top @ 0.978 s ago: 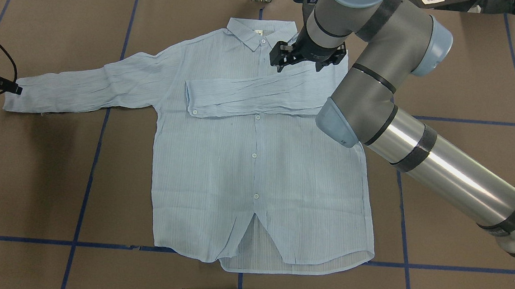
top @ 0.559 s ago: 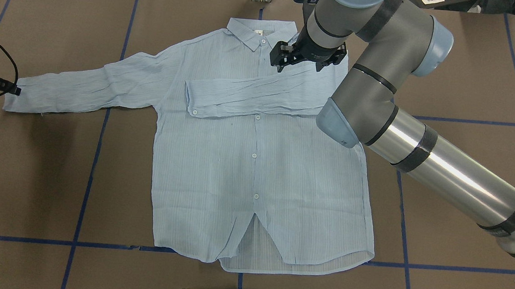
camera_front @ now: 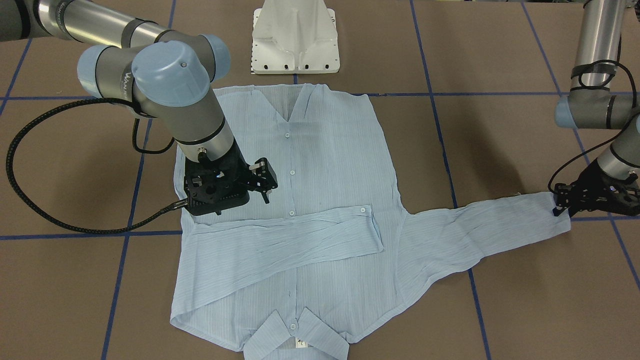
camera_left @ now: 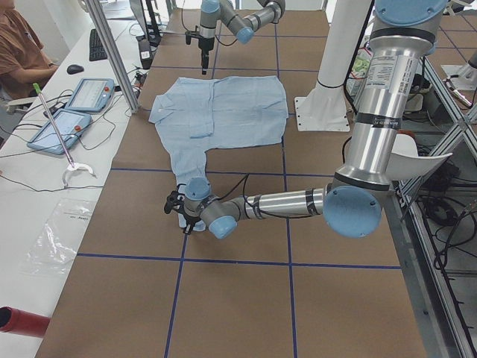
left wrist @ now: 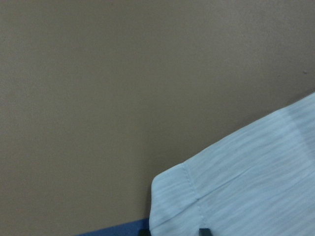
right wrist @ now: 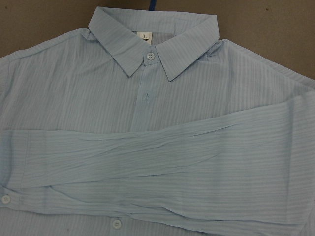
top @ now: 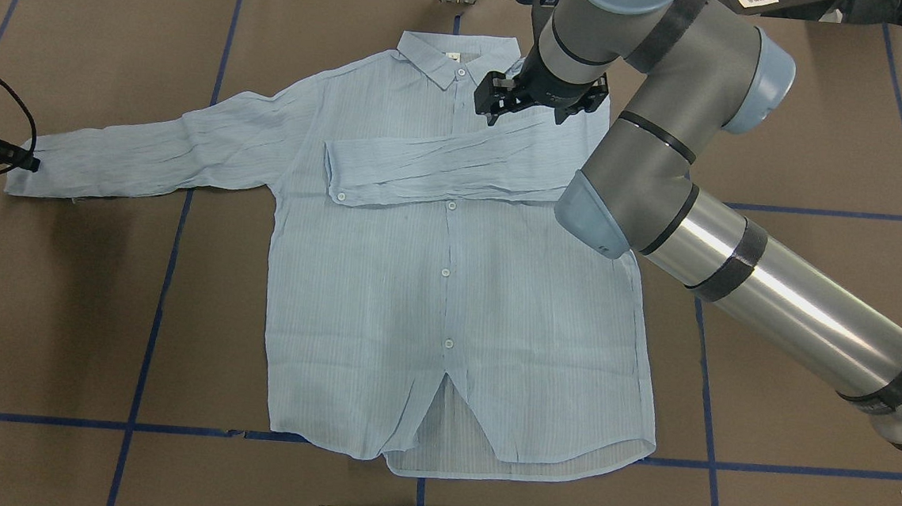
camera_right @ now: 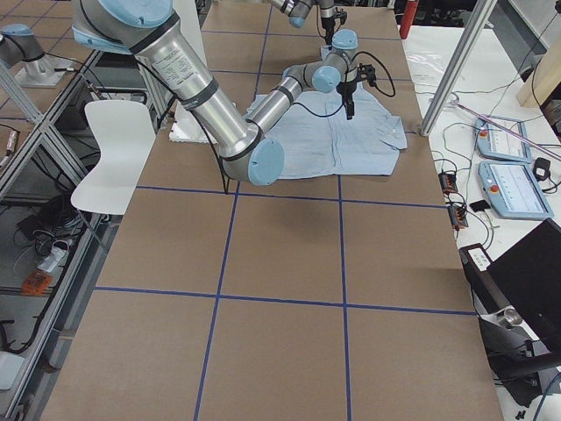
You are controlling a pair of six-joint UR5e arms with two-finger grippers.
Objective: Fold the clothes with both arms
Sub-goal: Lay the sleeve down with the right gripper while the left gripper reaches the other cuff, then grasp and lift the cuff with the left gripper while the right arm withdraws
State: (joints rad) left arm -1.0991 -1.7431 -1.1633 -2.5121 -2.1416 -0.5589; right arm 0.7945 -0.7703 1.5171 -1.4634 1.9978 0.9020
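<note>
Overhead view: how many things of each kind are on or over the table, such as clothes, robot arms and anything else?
Shirt: 1, light blue shirt
Robot arms: 2, right arm and left arm
White base: 1
Total: 4

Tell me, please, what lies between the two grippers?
Only the shirt: in the overhead view, its chest and outstretched sleeve span the stretch from the right gripper to the left gripper at the cuff.
</note>
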